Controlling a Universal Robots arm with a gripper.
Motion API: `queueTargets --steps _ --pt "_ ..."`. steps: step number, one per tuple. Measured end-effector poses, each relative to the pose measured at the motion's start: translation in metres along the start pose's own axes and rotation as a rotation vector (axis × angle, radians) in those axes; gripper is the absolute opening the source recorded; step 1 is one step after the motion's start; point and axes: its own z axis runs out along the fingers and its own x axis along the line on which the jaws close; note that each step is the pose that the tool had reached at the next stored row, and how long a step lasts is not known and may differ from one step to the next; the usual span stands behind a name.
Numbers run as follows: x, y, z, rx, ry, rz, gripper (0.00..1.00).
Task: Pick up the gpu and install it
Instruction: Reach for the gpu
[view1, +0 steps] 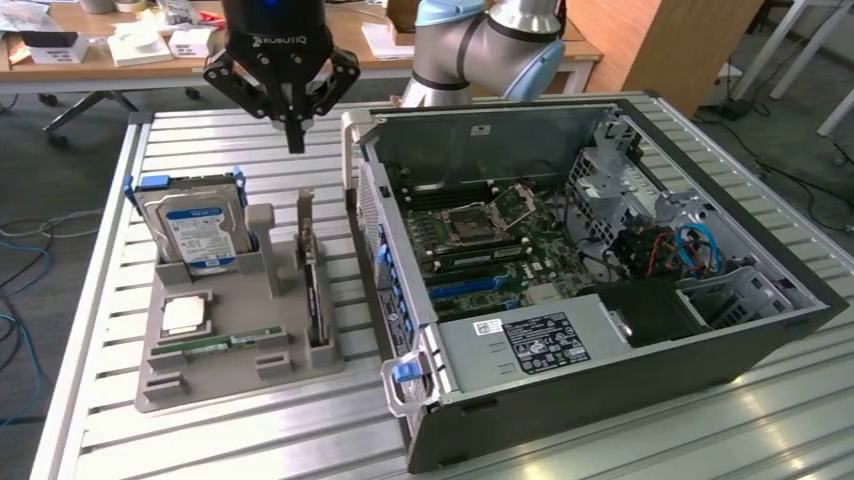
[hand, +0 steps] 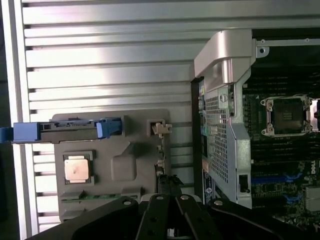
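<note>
We see nothing done yet: the gpu (view1: 311, 275) stands in its grey tray (view1: 240, 318), and our gripper (view1: 295, 143) hangs above it, fully closed, holding nothing

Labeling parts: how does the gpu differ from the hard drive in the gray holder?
The hard drive is silver with a blue-white label; the gpu is dark. The hard drive leans back, showing its broad face; the gpu stands on edge, looking thin. Both sit in slots of the gray holder.
</note>
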Motion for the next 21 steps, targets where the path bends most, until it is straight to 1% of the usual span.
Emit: queueTargets --steps 6,10,21 --pt "-0.001 -0.0119 -0.0005 0.0000 -0.0001 0.000 0.11" --pt "-0.001 -0.0212 -0.0009 -0.0001 -0.0001 0.000 0.11" --pt "-0.001 -0.0500 -0.0022 -0.0001 -0.0001 0.000 0.11"
